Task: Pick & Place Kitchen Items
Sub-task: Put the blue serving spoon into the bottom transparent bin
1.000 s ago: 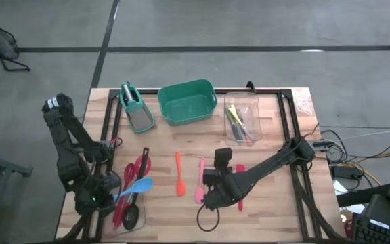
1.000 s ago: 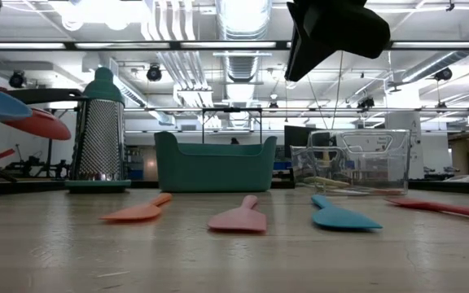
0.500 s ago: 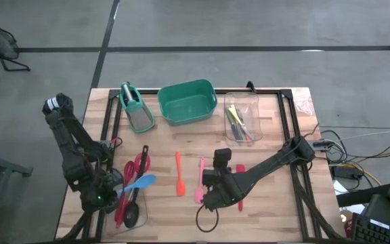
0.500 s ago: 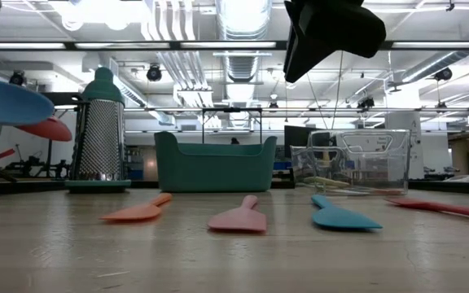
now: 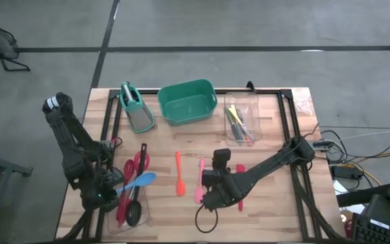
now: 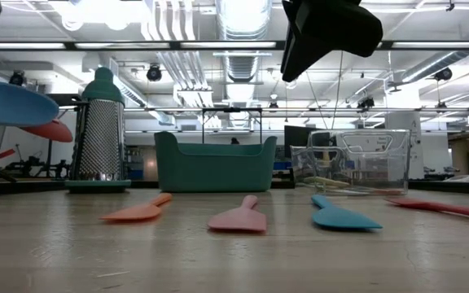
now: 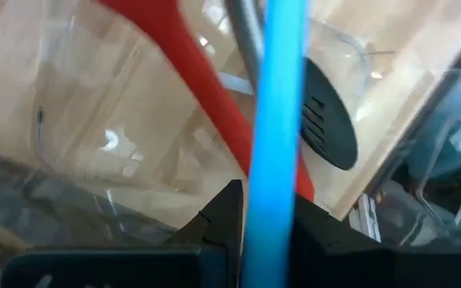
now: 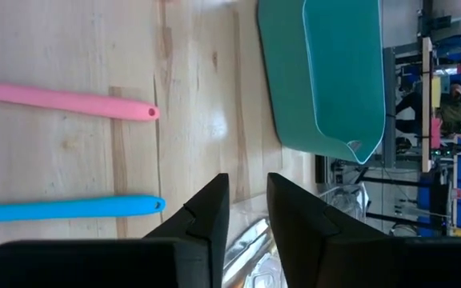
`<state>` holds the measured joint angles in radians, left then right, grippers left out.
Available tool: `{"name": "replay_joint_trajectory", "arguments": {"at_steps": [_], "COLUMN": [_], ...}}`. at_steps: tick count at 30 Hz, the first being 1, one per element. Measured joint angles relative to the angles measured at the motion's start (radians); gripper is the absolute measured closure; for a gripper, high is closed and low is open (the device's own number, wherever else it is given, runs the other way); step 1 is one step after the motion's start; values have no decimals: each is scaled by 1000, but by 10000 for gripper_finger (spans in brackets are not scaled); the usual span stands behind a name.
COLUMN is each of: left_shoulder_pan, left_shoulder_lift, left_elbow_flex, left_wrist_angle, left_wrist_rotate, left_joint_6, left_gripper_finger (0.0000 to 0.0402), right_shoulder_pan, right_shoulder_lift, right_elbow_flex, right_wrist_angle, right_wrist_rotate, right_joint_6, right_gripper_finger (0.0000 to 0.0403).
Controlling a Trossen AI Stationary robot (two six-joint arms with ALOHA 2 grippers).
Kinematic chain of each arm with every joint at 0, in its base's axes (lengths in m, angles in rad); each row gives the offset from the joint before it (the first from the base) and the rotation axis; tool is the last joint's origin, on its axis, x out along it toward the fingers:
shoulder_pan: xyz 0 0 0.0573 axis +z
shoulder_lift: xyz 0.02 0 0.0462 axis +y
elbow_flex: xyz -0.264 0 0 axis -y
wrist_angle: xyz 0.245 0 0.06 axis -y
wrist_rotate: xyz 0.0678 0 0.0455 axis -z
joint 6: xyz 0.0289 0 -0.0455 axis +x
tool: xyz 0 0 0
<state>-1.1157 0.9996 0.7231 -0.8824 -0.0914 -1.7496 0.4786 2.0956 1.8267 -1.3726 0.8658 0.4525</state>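
Note:
My left gripper (image 5: 112, 194) is at the table's near left, shut on a blue spatula (image 5: 141, 181) held above a clear bin (image 5: 143, 218). In that bin lie red utensils (image 5: 133, 169) and a black ladle (image 5: 131, 214). An orange spatula (image 5: 179, 174) and a pink spatula (image 5: 200, 180) lie flat on the table's middle. My right gripper (image 8: 248, 196) hovers above the table just right of the pink one, empty, with a narrow gap between its fingers. A second blue spatula (image 6: 342, 216) lies on the table below it. My left gripper pinches the blue spatula's handle (image 7: 275, 152) between its two fingers (image 7: 227, 210), which lie across the handle. The spatula is lifted clear and lies roughly level. Its blade (image 6: 6, 102) points toward the table's right, over the clear bin.
A metal grater with a teal handle (image 5: 135, 108), a green tub (image 5: 187, 102) and a second clear bin (image 5: 241, 116) holding yellow-handled tools stand along the far edge. A red utensil (image 6: 446, 208) lies under the right arm. Bare wood lies toward the near edge.
My left gripper has gone a little toward the table's far edge with the blue spatula. The blade has come farther over the clear bin and stays clear of it.

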Motion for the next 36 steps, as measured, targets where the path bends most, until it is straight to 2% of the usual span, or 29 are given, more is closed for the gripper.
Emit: {"name": "replay_joint_trajectory", "arguments": {"at_steps": [4,6,10,13,14,16,18,20,26,30,33,36], "left_shoulder_pan": [3,3,0,0,-1,-5,-11,-13,-33,-71,-116,-146], "left_shoulder_lift": [-44,-71,-94,-66,-50,-9,34,86,297,398,458,497], "left_elbow_flex": [0,5,11,9,8,8,10,10,48,108,150,192], "left_wrist_angle": [1,-1,-2,-8,-12,-1,18,61,158,150,149,98], "left_wrist_rotate": [-87,-204,-402,-426,-463,-609,-742,-819,-834,-748,-741,-748], "left_joint_6": [29,21,-92,-148,-185,-270,-288,-286,-270,-249,-256,-196], "left_gripper_finger": [338,346,355,355,356,356,356,353,356,350,345,354], "right_shoulder_pan": [-1,-1,-1,-1,-1,-1,-3,-4,-2,-1,-1,-1], "right_shoulder_lift": [0,0,0,0,0,0,0,0,0,0,0,0], "right_elbow_flex": [0,0,0,0,0,0,0,0,-17,-43,-66,-80], "right_wrist_angle": [3,4,4,4,4,5,8,16,28,46,50,55], "right_wrist_rotate": [0,0,0,0,0,0,0,0,-3,-4,-10,-11], "right_joint_6": [0,0,-10,-10,-10,-11,-11,-8,17,19,19,20], "right_gripper_finger": [338,345,355,359,360,359,355,350,332,320,314,309]}}
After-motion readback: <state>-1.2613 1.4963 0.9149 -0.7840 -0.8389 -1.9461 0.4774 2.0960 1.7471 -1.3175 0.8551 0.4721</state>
